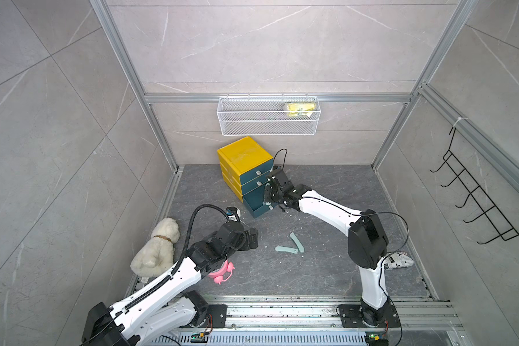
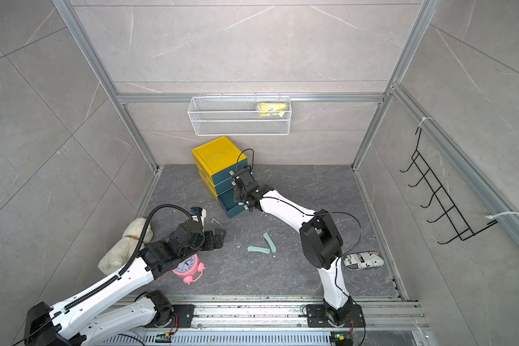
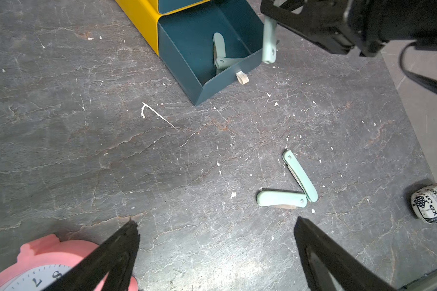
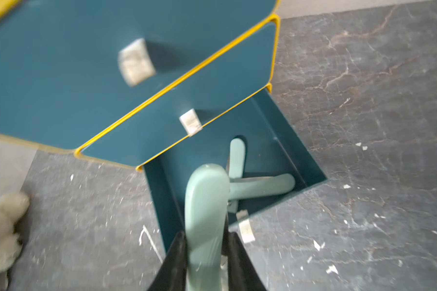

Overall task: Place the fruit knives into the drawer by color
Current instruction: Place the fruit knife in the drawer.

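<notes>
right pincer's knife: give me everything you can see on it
The held knife is a slim, slightly curved pale-teal piece. It looks like matte plastic, with rounded ends and a small hole near its free end. The right pincer is shut on the other end. The free end points down toward the front edge of the pulled-out bottom drawer, where two more teal knives lie crossed. Nothing but the pincer appears to touch it.

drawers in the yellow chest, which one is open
The bottom drawer: it is pulled out with pale teal knives lying inside, while the middle drawer and top drawer sit shut.
</notes>
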Controlling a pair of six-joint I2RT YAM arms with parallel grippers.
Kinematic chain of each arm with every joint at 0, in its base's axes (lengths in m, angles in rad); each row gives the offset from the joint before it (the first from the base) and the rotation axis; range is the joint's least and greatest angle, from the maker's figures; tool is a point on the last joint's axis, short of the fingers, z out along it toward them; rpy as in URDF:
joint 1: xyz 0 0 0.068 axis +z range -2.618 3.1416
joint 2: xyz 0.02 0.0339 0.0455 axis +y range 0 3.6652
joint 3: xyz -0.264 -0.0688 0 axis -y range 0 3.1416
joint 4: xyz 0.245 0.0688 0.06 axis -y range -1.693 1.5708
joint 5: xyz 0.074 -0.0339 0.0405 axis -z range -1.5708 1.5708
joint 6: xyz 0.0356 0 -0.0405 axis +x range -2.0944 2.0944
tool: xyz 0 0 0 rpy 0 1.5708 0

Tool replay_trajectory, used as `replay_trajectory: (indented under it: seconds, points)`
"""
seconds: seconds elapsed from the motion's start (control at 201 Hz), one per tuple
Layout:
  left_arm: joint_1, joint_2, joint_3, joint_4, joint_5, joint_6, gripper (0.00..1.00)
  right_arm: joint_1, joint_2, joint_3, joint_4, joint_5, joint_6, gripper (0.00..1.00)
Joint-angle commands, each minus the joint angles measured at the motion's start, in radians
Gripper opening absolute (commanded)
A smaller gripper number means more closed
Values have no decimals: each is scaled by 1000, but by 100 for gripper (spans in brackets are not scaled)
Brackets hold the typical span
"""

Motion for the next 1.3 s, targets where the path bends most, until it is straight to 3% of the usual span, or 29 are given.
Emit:
replay_trajectory:
  seconds: [0.0, 0.413, 0.642, 0.737, 1.005, 1.299]
  points:
    - [3, 5, 2, 33, 18, -17, 99, -1, 53, 57, 20, 28, 120, 22]
    - [4, 50, 10, 51, 62, -9, 99, -38, 160, 109, 27, 7, 267, 28]
    - [3, 46, 12, 50, 71, 0, 99, -49, 171, 146, 6, -16, 269, 51]
    - [4, 44, 16, 46, 73, 6, 100, -50, 159, 144, 13, -23, 267, 55]
    - [4, 48, 34, 50, 103, 25, 100, -46, -8, 10, 66, -29, 249, 59]
    - [4, 129, 73, 92, 173, 62, 100, -26, -296, -280, 24, -27, 200, 59]
